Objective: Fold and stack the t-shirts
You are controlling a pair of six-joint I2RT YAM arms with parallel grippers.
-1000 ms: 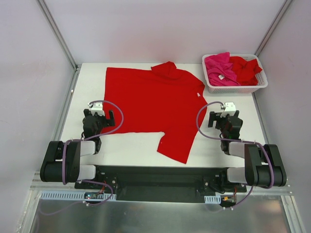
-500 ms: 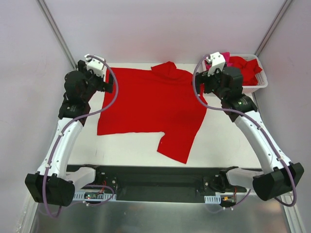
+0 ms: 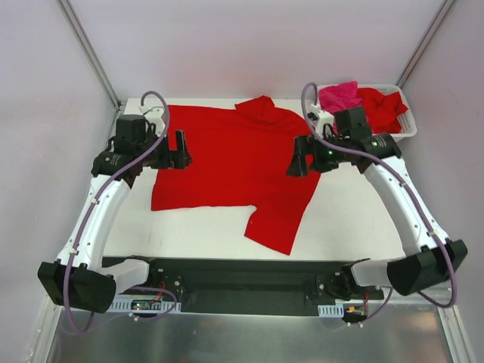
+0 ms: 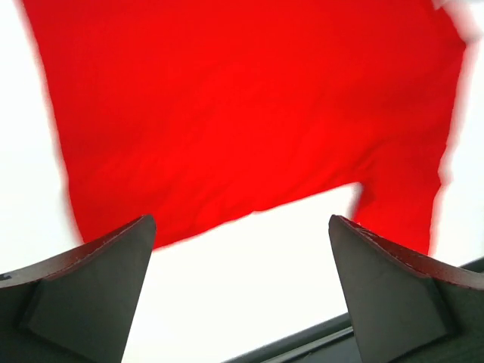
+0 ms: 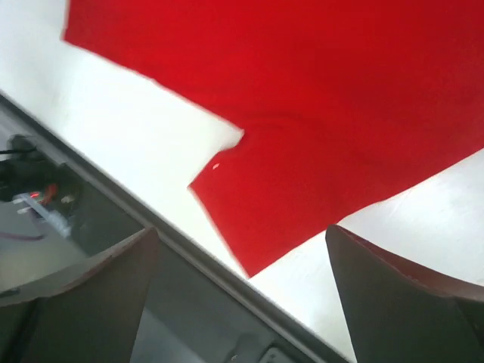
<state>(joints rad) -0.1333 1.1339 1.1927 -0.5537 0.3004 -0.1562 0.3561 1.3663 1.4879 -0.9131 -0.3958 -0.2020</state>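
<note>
Left gripper (image 3: 180, 149) and right gripper (image 3: 299, 160) are both spread wide with nothing between the fingers, each hanging over the spread red t-shirt (image 3: 234, 162). The right one is over the end nearer the white basket (image 3: 409, 130), the left over the end farthest from it; neither touches the cloth. The shirt lies flat on the table (image 3: 355, 219) beside the basket, long axis running away from it, a sleeve sticking out each side. In the basket are a crumpled magenta-pink t-shirt (image 3: 339, 96) and a red t-shirt (image 3: 382, 106), partly hidden by the right arm; cloth edges are blurred in both wrist views.
</note>
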